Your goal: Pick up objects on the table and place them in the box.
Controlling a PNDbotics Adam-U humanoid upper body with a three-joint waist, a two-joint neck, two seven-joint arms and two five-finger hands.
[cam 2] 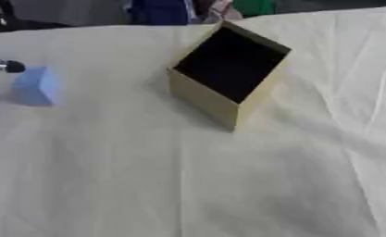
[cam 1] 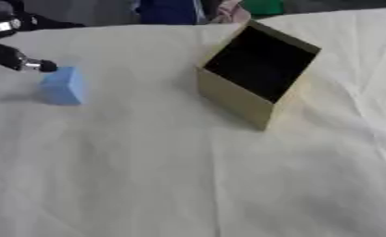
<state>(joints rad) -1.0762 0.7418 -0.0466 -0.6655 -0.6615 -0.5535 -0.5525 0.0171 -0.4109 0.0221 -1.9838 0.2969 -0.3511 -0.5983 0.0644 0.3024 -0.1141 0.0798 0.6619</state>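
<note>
On the white tablecloth (cam 1: 188, 176) a light blue block (cam 1: 64, 86) sat well left of the open tan box (cam 1: 236, 95). The left hand (cam 1: 17, 59) hovered at the block's upper left, one fingertip just beside it; its opening couldn't be told, and it held nothing.

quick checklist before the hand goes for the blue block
1. Blue block on the cloth, nothing on or against it: ok.
2. Left hand near the block's upper left corner: ok.
3. Hand touching the block or not: cannot tell.
4. Fingers set to grasp: cannot tell, only part of the hand shows.
5. Box open, dark inside, nothing seen in it: ok.
6. Cloth between block and box free of things: ok.
</note>
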